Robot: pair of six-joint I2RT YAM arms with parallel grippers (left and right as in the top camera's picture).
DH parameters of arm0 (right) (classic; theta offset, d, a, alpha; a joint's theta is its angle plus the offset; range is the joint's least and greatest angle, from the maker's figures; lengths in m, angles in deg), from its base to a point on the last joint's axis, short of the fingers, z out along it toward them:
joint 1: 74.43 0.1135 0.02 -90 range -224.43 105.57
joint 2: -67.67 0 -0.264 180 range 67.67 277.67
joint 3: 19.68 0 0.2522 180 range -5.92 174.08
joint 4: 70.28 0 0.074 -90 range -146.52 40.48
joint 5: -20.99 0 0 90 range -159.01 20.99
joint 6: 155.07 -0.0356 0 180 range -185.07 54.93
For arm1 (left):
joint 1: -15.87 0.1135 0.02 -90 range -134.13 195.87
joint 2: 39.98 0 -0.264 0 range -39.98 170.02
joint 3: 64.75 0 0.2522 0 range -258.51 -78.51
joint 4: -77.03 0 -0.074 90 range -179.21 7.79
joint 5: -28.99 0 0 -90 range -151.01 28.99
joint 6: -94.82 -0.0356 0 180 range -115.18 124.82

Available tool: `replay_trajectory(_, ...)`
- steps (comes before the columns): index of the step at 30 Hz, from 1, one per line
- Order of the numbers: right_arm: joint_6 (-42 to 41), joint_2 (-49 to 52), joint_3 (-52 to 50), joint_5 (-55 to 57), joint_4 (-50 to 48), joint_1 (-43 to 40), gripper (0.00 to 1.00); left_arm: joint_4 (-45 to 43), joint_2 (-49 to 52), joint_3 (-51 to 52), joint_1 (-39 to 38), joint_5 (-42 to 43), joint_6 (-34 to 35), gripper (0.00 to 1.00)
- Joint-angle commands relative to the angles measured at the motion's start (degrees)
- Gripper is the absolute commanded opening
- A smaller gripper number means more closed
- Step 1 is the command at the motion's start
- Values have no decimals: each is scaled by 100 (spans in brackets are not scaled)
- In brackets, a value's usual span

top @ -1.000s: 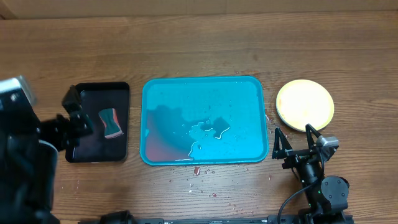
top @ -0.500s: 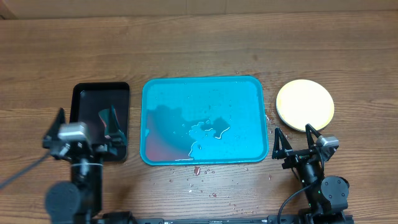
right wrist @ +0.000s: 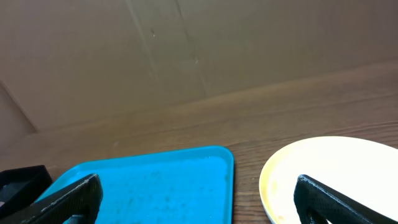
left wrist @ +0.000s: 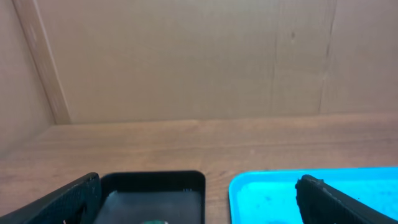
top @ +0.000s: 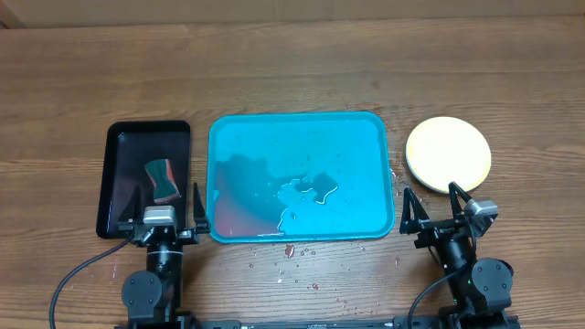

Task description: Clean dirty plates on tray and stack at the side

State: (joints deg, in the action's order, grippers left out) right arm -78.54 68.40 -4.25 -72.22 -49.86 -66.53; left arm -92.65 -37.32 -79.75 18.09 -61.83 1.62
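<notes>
Plates show in the overhead view as one round disc with a pale centre and a yellow-green rim, lying on the wooden table just right of the tray. Whether others lie under that disc cannot be told. The tray is turquoise and sits mid-table, with a puddle of water in it and a reddish smear near its front-left corner. Just left of it lies a narrower black tray holding a striped sponge. Small red specks dot the table in front of the tray. The left gripper sits at the black tray's near edge, its jaws spread wide and holding nothing. The right gripper sits off the tray's front-right corner, just in front of the plates, equally wide and empty.

In the left wrist view, two dark fingers frame the bottom corners, far apart. Between them are the black tray's far end and the turquoise tray's far-left corner. A tiny pale mark on the black tray's far wall is too small to read. A plain brown board wall stands behind the table.

In the right wrist view the fingers are again set wide. The tray's far-right corner lies at left, the plates at right, apart from it, with bare wood between them.
</notes>
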Motion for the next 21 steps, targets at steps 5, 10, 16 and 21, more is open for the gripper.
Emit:
replay_trajectory(5, 0, -57, -28, -37, -31, -15, 100, 802, -247, 94, -55, 111, -42, 100)
replay_trajectory(10, 2, -57, -28, -37, -31, -15, 100, 791, -238, 94, -52, 129, -26, 100)
replay_trajectory(16, 2, -57, -28, -37, -31, -15, 100, 791, -238, 94, -52, 129, -24, 100)
replay_trajectory(21, 2, -57, -28, -37, -31, -15, 100, 791, -238, 94, -52, 129, -26, 100)
